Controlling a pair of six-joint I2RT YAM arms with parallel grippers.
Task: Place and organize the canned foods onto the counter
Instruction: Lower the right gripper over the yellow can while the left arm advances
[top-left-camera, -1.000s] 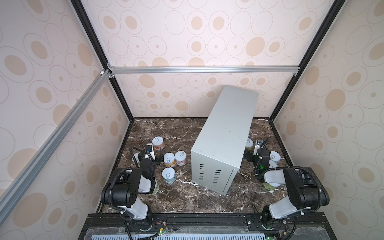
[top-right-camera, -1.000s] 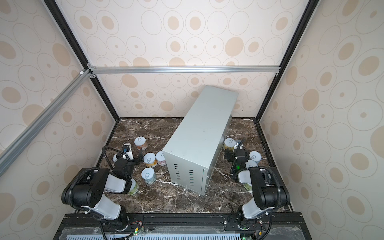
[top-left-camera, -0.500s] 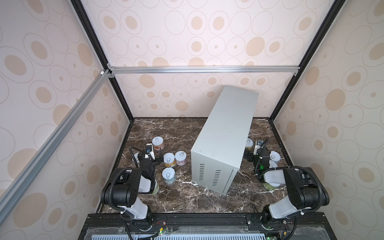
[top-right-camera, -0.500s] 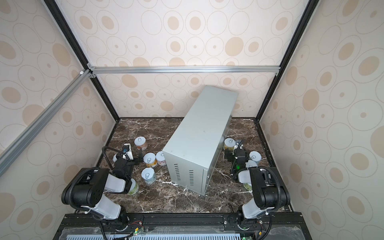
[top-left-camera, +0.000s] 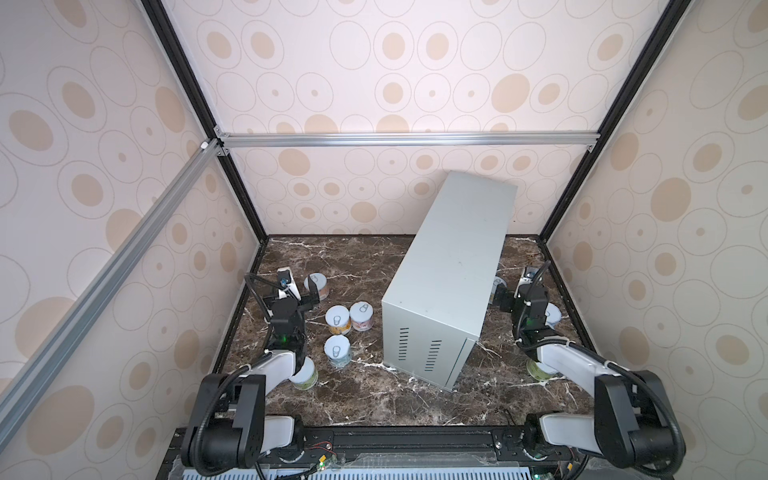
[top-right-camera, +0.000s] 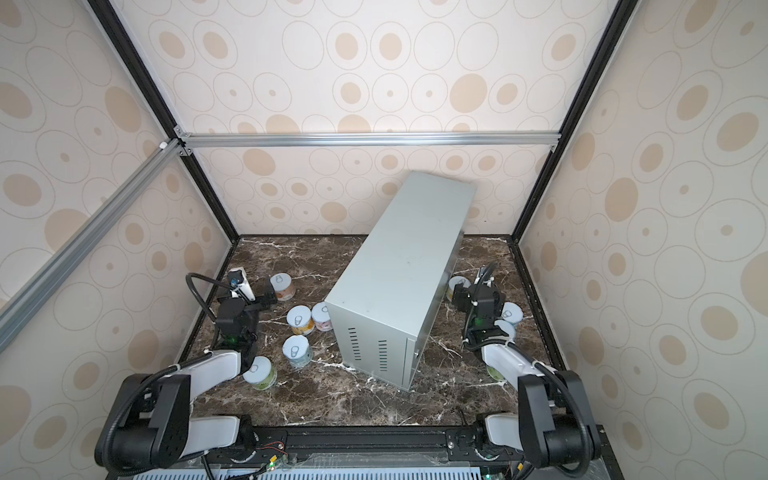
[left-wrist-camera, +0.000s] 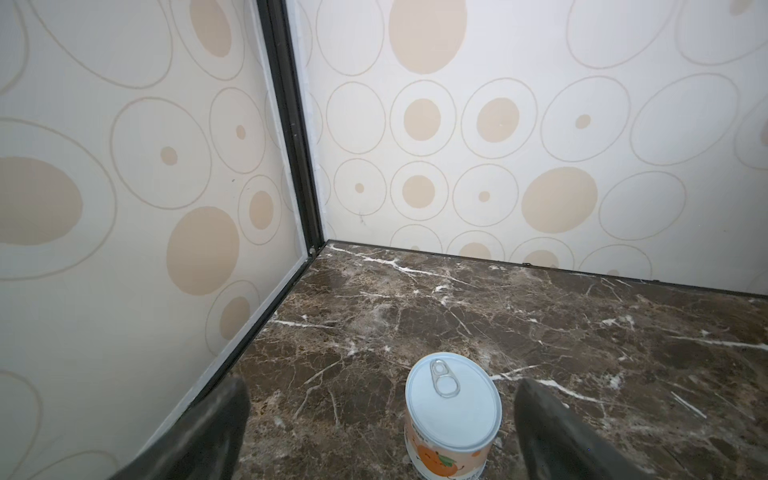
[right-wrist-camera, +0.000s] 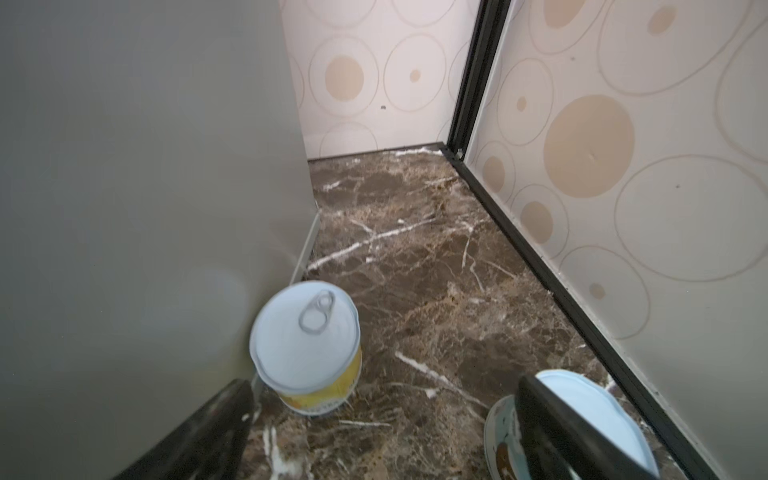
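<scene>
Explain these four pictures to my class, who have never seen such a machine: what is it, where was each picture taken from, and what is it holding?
The machine is two robot arms mounted at the near edge of a dark brown marble surface. Two pictures look down from overhead, nearly alike; the other two come from a small camera on each arm's wrist. Each arm ends in a two-fingered hand. The left hand is open, with a silver-lidded can with an orange fruit label standing on the marble beyond and below its fingers, not gripped. The right hand is open too, near a yellow-labelled can beside the tall pale-grey metal box. Nothing is held. More cans stand on the marble; none on the box.
</scene>
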